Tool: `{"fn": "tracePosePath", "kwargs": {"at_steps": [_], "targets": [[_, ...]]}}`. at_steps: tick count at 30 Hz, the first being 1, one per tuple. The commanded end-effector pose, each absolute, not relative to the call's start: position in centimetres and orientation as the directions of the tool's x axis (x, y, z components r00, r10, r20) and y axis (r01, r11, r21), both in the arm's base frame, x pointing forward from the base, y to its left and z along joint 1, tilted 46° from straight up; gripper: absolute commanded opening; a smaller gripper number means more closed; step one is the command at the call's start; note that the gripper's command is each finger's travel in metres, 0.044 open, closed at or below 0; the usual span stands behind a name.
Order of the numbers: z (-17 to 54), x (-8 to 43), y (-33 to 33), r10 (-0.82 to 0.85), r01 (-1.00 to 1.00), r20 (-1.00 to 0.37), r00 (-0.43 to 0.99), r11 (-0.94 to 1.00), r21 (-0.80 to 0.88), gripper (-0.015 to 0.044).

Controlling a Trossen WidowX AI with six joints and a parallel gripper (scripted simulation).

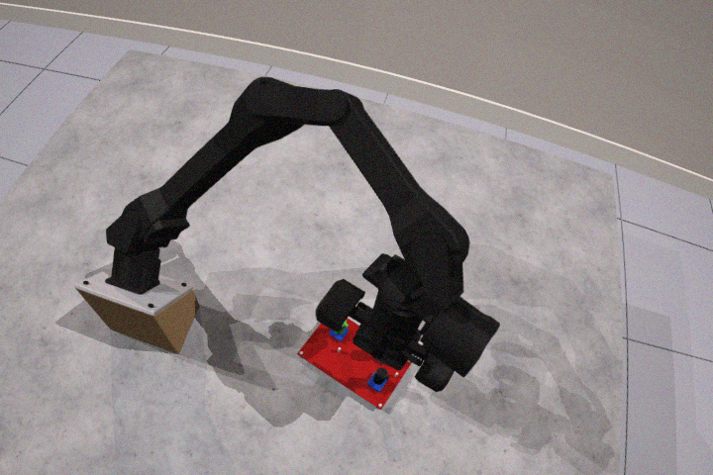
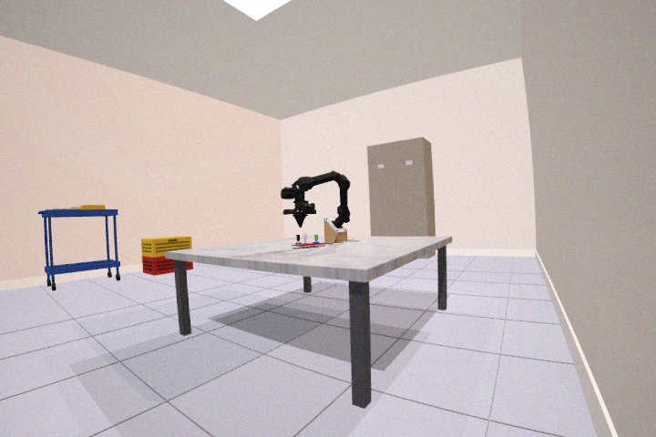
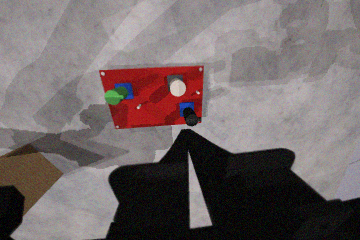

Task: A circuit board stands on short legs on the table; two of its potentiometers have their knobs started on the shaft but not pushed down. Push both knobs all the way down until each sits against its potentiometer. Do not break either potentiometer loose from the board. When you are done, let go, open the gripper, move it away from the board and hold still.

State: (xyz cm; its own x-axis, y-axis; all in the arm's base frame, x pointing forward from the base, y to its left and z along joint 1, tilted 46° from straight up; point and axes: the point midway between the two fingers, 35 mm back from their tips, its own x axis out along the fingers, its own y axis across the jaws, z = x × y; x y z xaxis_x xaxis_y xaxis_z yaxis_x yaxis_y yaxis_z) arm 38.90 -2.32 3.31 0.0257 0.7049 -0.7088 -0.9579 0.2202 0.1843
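The red circuit board (image 1: pixel 324 352) (image 2: pixel 308 244) (image 3: pixel 153 117) stands on the table. A green knob (image 1: pixel 343 326) (image 2: pixel 315 237) (image 3: pixel 113 97) and a black knob (image 1: pixel 380 374) (image 2: pixel 297 237) (image 3: pixel 190 118) each stand over a blue potentiometer at opposite ends of the board. A white knob (image 2: pixel 304 237) (image 3: pixel 177 88) stands over a grey part near the black one; my gripper hides it in the top view. Whether any knob touches its potentiometer is too small to tell. My gripper (image 1: pixel 399 365) (image 2: pixel 300 225) (image 3: pixel 185 133) is shut and empty, pointing down above the black-knob end, apart from all knobs.
Small white pins (image 3: pixel 138 106) stand on the board. The arm's wooden base block (image 1: pixel 139 322) (image 3: pixel 25 175) is on the table to the board's left in the top view. A blue cart (image 2: pixel 81 212), stacked crates (image 2: pixel 166 246) and a cabinet (image 2: pixel 398 196) stand away from the table.
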Motion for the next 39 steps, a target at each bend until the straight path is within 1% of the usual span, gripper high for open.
{"fn": "tracePosePath", "kwargs": {"at_steps": [1, 8, 39], "targets": [[3.1, 39.4, -2.7, 0.704, -0.987, -0.710, 0.020, 0.125, 0.097, 0.0000], [3.0, 40.1, -3.3, 0.708, -0.998, -0.706, 0.015, -0.031, -0.053, 0.0000], [0.1, 40.2, -0.4, 0.709, -0.998, -0.705, 0.015, -0.035, -0.057, 0.0000]]}}
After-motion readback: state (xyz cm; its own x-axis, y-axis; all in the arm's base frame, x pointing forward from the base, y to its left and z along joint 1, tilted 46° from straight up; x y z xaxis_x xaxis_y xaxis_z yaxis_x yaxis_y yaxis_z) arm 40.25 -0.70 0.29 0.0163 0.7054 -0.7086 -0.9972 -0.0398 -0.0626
